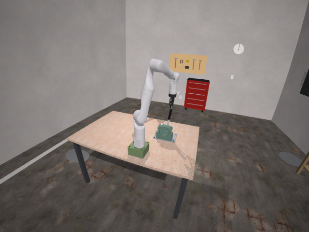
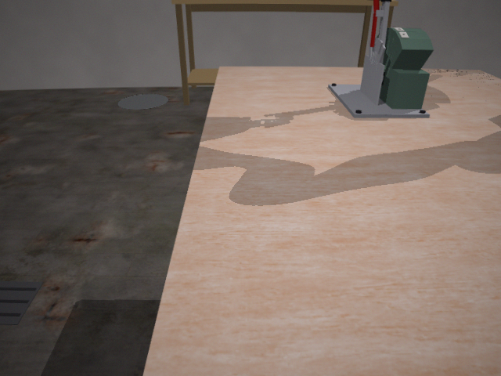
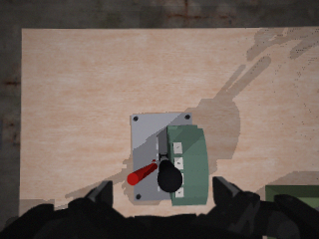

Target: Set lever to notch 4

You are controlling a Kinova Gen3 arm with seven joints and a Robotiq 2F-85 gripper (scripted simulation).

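Note:
The lever unit is a green notched block (image 3: 188, 164) on a grey baseplate (image 3: 150, 154), seen from above in the wrist view. Small white number plates (image 3: 177, 161) run along the block's edge; their digits are too small to read. The lever's black knob (image 3: 169, 178) stands beside the plates, with the red bar (image 3: 142, 174) slanting out to its left. My gripper (image 3: 162, 189) hovers above the knob, open and empty, its two fingers wide on either side. In the top view the gripper (image 1: 170, 101) is at the top of the lever (image 1: 169, 113), above the green block (image 1: 164, 131). The exterior view shows the red bar (image 2: 375, 24) and block (image 2: 404, 66).
The arm's green base (image 1: 138, 150) stands on the table near the front edge, close to the lever unit. A red tool cabinet (image 1: 196, 93) and a pegboard (image 1: 188, 63) are at the back wall. A wooden bench (image 2: 275, 24) stands beyond the table.

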